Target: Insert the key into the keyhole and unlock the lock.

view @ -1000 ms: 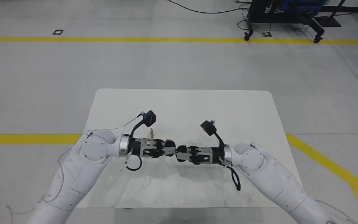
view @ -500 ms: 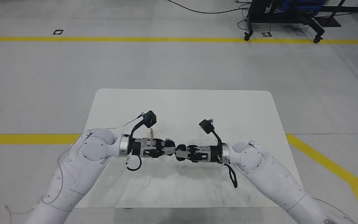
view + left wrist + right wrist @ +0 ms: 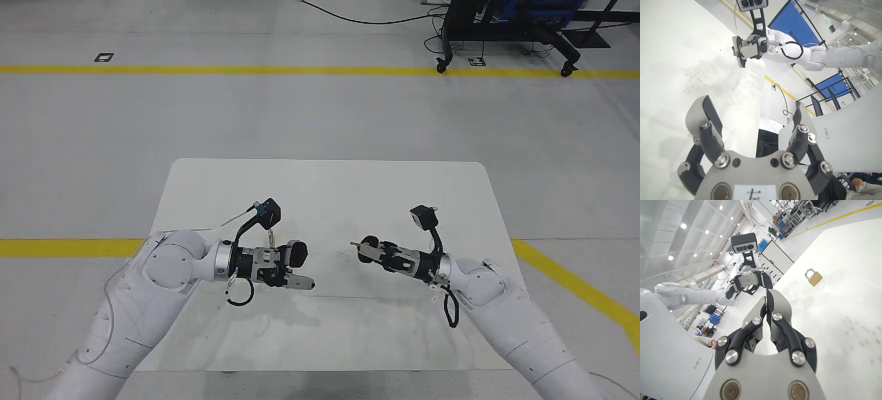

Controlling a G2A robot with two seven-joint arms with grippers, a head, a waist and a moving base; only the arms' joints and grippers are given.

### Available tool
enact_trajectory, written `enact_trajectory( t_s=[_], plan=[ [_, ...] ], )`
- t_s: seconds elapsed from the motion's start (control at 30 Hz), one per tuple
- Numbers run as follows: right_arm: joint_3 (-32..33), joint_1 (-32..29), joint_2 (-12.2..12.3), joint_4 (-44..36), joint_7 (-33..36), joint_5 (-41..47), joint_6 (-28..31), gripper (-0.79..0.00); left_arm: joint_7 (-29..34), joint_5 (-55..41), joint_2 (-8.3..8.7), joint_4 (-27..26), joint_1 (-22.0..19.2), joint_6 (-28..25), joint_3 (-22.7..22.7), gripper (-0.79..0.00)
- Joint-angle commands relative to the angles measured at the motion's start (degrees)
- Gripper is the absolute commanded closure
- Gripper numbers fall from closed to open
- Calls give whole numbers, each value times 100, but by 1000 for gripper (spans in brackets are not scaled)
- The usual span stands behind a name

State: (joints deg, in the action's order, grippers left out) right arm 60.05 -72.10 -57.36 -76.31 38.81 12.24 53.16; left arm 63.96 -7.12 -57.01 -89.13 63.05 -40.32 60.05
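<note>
A brass padlock (image 3: 815,278) with a silver shackle lies flat on the white table (image 3: 400,190), showing as a small tan shape (image 3: 270,238) just beyond the left arm. My left gripper (image 3: 751,106) hovers over the table's middle (image 3: 300,268), open, with nothing between its fingers. Facing it across a gap is my right gripper (image 3: 362,247), its fingers pressed together (image 3: 767,294). In the left wrist view a small silver key tip (image 3: 737,53) pokes out between the right gripper's pads (image 3: 739,55). The padlock is apart from both grippers.
The tabletop around the arms is bare white, with faint scuff marks (image 3: 859,330). Yellow floor lines (image 3: 300,70) run beyond the table, and a black stand (image 3: 510,30) sits far back on the floor.
The two grippers met at the table's middle before. Now the right gripper has drawn back to the right with the key, and the left gripper stands open.
</note>
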Motion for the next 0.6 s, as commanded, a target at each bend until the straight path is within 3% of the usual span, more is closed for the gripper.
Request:
enact_trajectory(
  t_s=[0.0, 0.57],
  plan=[
    [132, -73, 35, 45, 18, 58, 150, 0, 0, 0, 0, 0, 0, 0, 0, -785],
    [204, -119, 56, 84, 27, 183, 278, 0, 0, 0, 0, 0, 0, 0, 0, -785]
  ],
)
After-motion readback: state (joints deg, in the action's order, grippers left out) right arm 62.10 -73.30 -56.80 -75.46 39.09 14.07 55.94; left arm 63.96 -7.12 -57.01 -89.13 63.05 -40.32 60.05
